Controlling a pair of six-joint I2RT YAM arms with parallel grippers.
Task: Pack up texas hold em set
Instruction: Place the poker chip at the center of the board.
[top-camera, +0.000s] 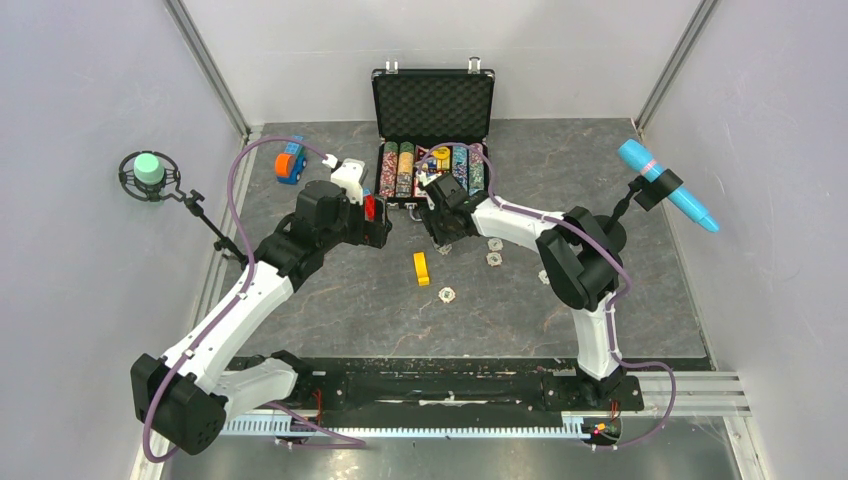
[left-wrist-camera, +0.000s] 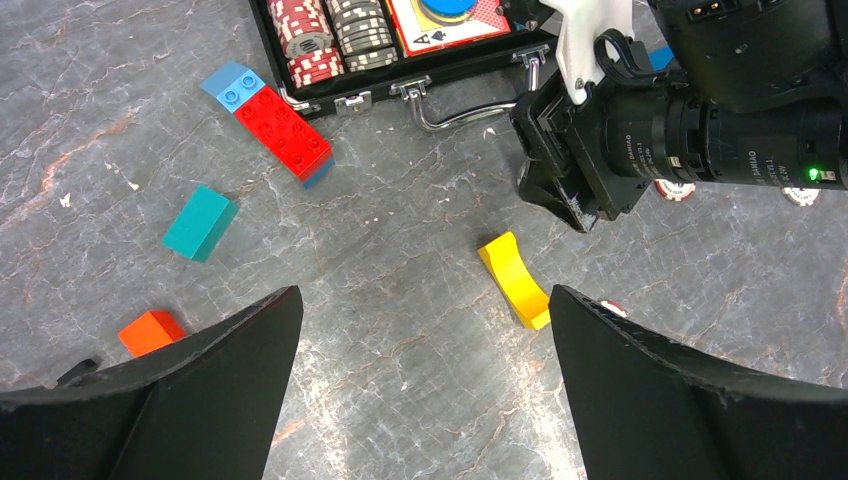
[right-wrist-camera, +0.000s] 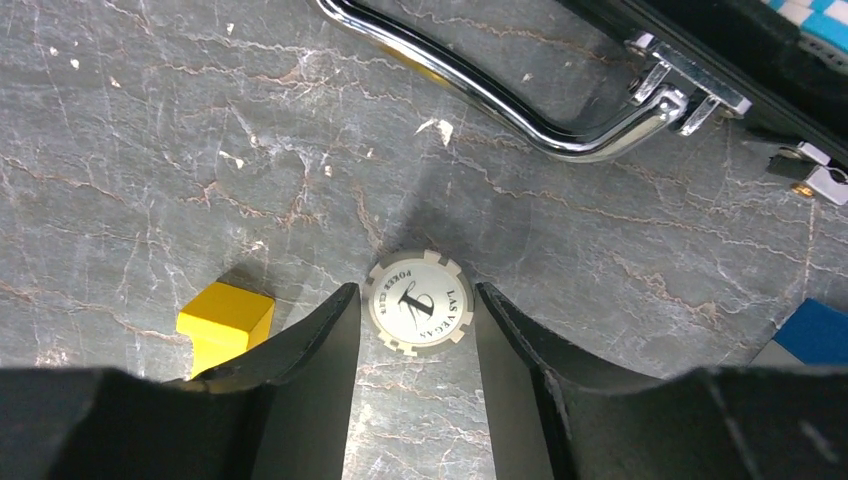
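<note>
Right gripper (right-wrist-camera: 415, 292): jaws about half open, straddling a white poker chip (right-wrist-camera: 418, 303) that lies flat on the table (right-wrist-camera: 150, 150). Both fingers sit close against its rim; whether it is actually pinched cannot be told. The placement suggests loose chips are being collected for the open case (top-camera: 432, 100), whose handle (right-wrist-camera: 480, 95) lies just beyond. Left gripper (left-wrist-camera: 422, 295): wide open, empty, hovering. A yellow block (right-wrist-camera: 225, 320) crowds one finger; other chips (top-camera: 494, 243) lie near, toy bricks (left-wrist-camera: 282, 125) apart.

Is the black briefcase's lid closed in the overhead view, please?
No, the lid of the briefcase stands upright and open, leaving its foam lining and the rows of chips exposed.
</note>
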